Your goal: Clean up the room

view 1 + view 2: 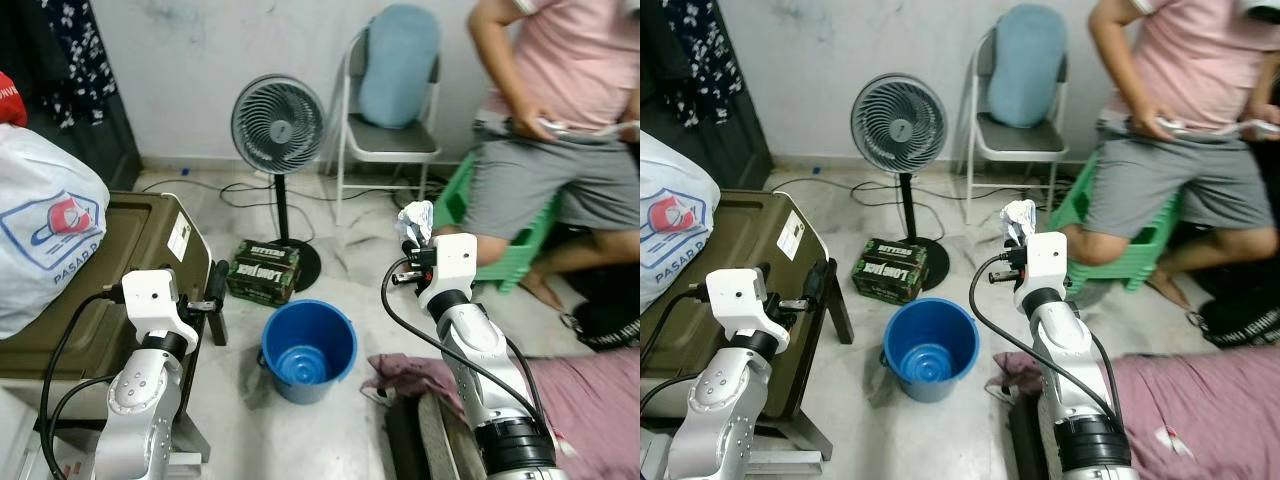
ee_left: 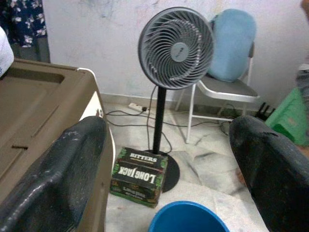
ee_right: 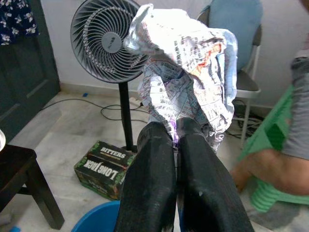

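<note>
My right gripper is raised in front of me, shut on a crumpled piece of newspaper, whose printed folds stick up past the black fingers. A blue bucket stands on the floor below and to the left of that gripper, with nothing visible inside. My left gripper is open and holds nothing, hovering beside the brown cabinet. Its two fingers frame the fan and the bucket's rim.
A standing fan and a green Bitters carton sit behind the bucket. A folding chair with a blue cushion stands by the wall. A person sits on a green stool at right. Pink cloth lies at lower right. A white bag rests on the cabinet.
</note>
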{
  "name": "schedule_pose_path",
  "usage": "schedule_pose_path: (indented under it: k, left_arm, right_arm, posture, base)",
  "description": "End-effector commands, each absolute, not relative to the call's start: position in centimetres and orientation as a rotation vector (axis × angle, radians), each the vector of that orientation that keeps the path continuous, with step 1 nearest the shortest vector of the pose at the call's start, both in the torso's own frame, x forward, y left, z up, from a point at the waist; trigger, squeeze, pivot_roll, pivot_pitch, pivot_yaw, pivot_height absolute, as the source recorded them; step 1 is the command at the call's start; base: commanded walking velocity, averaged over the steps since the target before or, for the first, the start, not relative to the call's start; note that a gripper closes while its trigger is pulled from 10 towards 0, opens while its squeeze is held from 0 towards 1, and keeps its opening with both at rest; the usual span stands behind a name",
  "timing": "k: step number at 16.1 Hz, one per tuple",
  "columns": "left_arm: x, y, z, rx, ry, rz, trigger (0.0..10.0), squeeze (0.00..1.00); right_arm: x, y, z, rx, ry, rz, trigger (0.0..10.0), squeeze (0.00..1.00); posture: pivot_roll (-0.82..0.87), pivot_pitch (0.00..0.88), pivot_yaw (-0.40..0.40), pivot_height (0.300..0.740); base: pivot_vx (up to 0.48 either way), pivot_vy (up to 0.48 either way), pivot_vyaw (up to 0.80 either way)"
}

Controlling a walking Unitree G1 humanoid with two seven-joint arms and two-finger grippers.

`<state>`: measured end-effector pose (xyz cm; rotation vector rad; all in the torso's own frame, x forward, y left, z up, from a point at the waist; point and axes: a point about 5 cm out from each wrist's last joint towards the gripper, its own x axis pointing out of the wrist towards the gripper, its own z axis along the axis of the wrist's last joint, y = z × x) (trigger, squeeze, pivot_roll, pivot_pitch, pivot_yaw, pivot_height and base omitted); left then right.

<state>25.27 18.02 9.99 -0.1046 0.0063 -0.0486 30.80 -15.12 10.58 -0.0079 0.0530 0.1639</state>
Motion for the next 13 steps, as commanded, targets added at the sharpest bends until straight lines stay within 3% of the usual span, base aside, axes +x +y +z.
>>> schedule_pose_path:
  k: [1, 8, 13]
  left_arm:
    - [25.39, 17.84, 10.4, -0.102, -0.012, -0.06, 10.0, 0.0]
    - [25.57, 17.88, 10.4, -0.099, -0.011, -0.049, 10.0, 0.0]
    - [25.78, 18.22, 10.15, -0.085, 0.006, -0.005, 10.0, 0.0]
  right_arm:
    - [30.82, -15.46, 10.81, -0.01, 0.049, 0.158, 10.0, 0.0]
    - [31.02, -15.46, 10.91, -0.009, 0.046, 0.159, 10.0, 0.0]
    - [31.12, -15.49, 11.05, -0.02, 0.038, 0.16, 10.0, 0.0]
  posture:
    - [-0.05, 0.0, -0.079, 0.74]
    - [-0.04, 0.0, -0.081, 0.74]
    - [-0.04, 0.0, -0.082, 0.74]
  base:
    - [0.454, 0.0, 0.0]
    - [0.425, 0.0, 0.0]
    - [0.049, 0.0, 0.0]
